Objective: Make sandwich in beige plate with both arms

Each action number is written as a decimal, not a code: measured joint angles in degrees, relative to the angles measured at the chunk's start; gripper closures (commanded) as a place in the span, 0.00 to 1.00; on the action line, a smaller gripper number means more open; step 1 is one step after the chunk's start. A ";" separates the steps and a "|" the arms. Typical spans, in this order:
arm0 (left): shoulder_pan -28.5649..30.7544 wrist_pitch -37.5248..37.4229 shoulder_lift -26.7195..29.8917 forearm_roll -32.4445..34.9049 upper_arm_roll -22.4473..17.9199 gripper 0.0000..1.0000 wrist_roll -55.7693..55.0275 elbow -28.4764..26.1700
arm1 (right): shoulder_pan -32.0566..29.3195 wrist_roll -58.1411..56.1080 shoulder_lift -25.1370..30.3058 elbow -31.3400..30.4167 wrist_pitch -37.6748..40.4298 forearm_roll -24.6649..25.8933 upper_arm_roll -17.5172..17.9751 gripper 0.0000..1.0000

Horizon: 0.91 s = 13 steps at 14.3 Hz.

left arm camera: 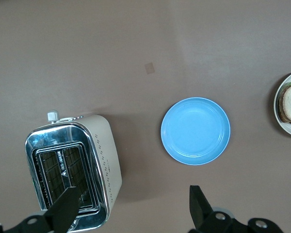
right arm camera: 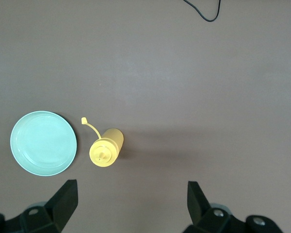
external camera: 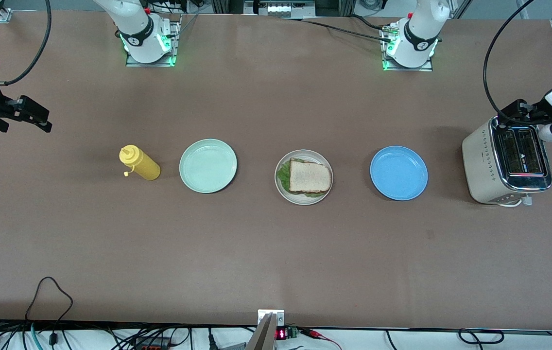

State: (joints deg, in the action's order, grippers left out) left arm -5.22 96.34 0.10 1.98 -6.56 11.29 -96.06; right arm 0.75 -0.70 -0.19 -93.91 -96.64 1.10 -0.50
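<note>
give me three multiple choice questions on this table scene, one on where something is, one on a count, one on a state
1. Where is the sandwich?
A. on the beige plate
B. on the blue plate
C. in the toaster

2. How many plates are on the table?
A. two
B. three
C. four

3. How does the left gripper stand?
A. shut on the mustard bottle
B. shut on a bread slice
C. jaws open, holding nothing, over the toaster

Answers:
1. A: the top bread slice with lettuce beneath sits on the beige plate, between the mint-green plate and the blue one.
2. B: mint-green, beige and blue.
3. C: the left wrist view shows its jaws wide apart with nothing between; the right gripper, over bare table toward the right arm's end, is open too.
</note>
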 measured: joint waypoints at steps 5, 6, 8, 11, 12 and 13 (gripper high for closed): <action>-0.04 -3.61 0.84 -0.02 0.00 0.00 -0.18 0.07 | -0.02 0.00 0.00 0.00 0.00 0.00 -0.01 0.00; -0.05 -4.05 1.18 -0.02 0.03 0.00 -0.18 0.07 | -0.02 0.00 0.00 0.00 0.00 0.00 0.00 0.00; -0.11 -4.58 1.88 -0.02 0.24 0.00 -0.18 0.07 | -0.02 0.00 0.00 0.00 0.00 0.00 -0.01 0.00; -0.24 -4.85 2.32 -0.02 0.63 0.00 -0.30 0.06 | -0.02 0.00 0.00 0.00 0.00 0.00 -0.01 0.00; -0.28 -4.94 2.32 -0.02 0.64 0.00 -0.53 0.05 | -0.02 0.00 0.00 0.00 0.00 0.00 -0.01 0.00; -0.30 -4.98 2.32 -0.02 0.64 0.00 -0.69 0.03 | -0.02 0.00 0.00 0.00 0.00 0.00 -0.01 0.00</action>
State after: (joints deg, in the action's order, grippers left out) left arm -5.53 91.36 2.41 1.96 -5.92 10.61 -96.02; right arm 0.73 -0.70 -0.19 -93.91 -96.64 1.10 -0.51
